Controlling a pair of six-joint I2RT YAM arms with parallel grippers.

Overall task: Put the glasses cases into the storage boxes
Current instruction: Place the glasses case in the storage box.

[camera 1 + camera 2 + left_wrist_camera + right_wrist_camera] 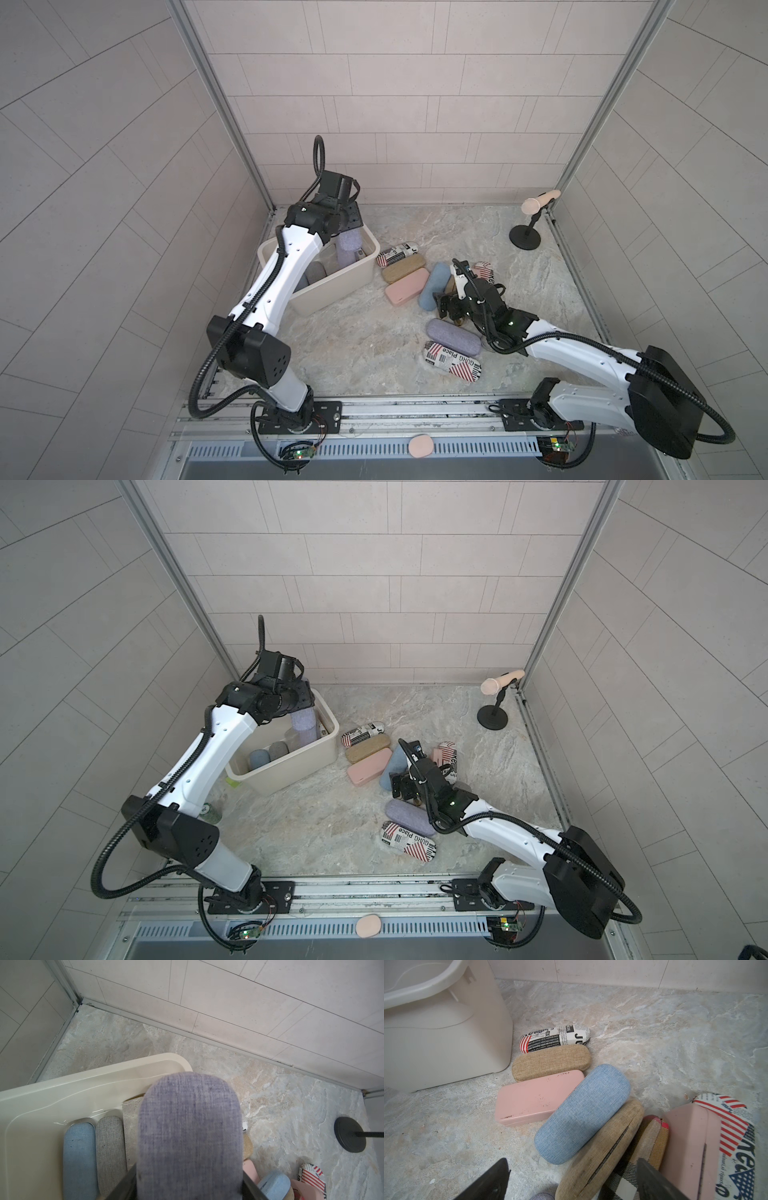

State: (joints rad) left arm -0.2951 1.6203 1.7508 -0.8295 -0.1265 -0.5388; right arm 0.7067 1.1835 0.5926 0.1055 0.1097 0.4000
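Looking from above: the storage bin sat by the desk's far left corner; the left gripper held a lilac case end-down over it.
Left wrist: jaws pinched that lilac case; a light blue case and a grey case already lay inside.
Right wrist: the right gripper hung with jaws spread over a tan case in the mid-desk heap.
Progress: early, I judged; some ten cases lay loose on the desk.

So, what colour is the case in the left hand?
The case is lilac; left wrist view.
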